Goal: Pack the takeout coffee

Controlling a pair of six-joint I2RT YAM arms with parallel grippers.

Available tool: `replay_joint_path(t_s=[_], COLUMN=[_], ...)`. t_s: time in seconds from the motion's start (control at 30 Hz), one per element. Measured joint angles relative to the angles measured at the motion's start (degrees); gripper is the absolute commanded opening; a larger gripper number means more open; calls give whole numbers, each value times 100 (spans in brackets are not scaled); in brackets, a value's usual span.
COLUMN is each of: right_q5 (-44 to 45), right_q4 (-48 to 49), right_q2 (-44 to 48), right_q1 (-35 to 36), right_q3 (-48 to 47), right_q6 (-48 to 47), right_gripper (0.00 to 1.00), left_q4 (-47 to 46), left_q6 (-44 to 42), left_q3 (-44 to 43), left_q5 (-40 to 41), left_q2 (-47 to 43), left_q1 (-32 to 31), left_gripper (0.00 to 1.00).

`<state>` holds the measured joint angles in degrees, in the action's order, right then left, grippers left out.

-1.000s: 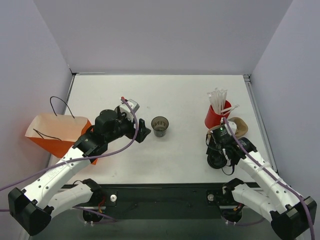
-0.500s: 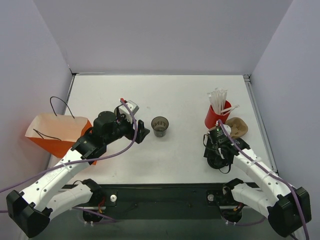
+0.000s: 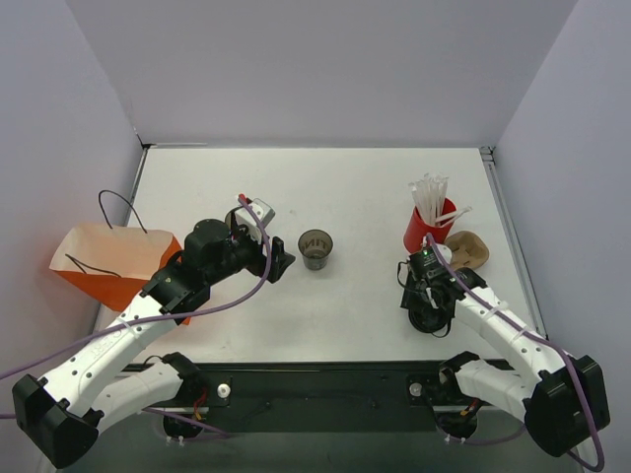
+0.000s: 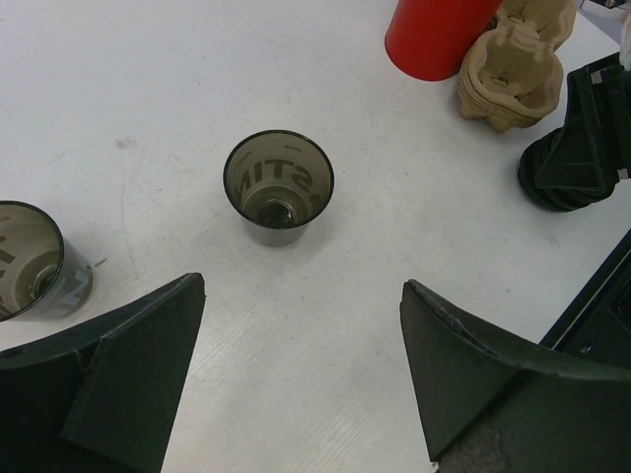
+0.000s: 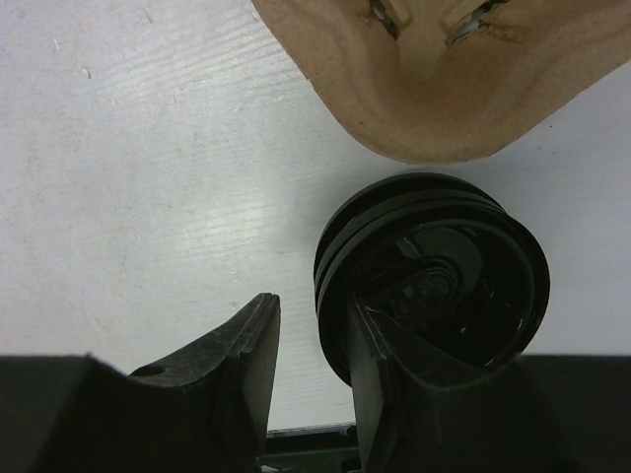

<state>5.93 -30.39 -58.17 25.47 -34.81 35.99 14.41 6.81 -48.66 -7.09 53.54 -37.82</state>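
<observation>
The takeout coffee is out of view. A lidless dark see-through cup [image 3: 315, 248] [image 4: 278, 187] stands mid-table, just ahead of my left gripper [image 3: 284, 261] [image 4: 303, 286], which is open and empty. A second lidless cup [image 4: 35, 261] sits at the left edge of the left wrist view. My right gripper [image 3: 424, 307] [image 5: 314, 304] hangs over a small stack of black lids [image 5: 444, 266]. Its jaws stand narrowly apart astride the stack's left rim. One finger [image 5: 380, 374] lies over the lids, the other [image 5: 246, 365] over bare table, with a gap still showing.
An orange paper bag [image 3: 113, 261] with black handles lies at the left edge beside the left arm. A red cup [image 3: 427, 232] [image 4: 434, 34] full of white straws stands at the right. A brown cardboard cup carrier [image 3: 467, 250] [image 5: 444, 69] is beside it.
The right gripper has moved down and slightly left over the black lids and its jaws have narrowed. The left gripper has stayed still and stays wide.
</observation>
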Motion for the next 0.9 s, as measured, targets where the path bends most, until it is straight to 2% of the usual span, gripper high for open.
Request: replay_joint_path(t_s=[0.37,0.9], right_q5=[-7,-243], right_q4=[26,-310], right_q2=[-74,616], right_q1=[0,0], right_q3=[0,-286], right_q6=[0,-33], right_gripper=[15,13], left_q4=[-2,39], left_q6=[-72,-153], left_q3=[0,0], left_q5=[-50,-44], left_q2=[-13,-59], left_q1=[-46,-111], left_gripper=[85,79])
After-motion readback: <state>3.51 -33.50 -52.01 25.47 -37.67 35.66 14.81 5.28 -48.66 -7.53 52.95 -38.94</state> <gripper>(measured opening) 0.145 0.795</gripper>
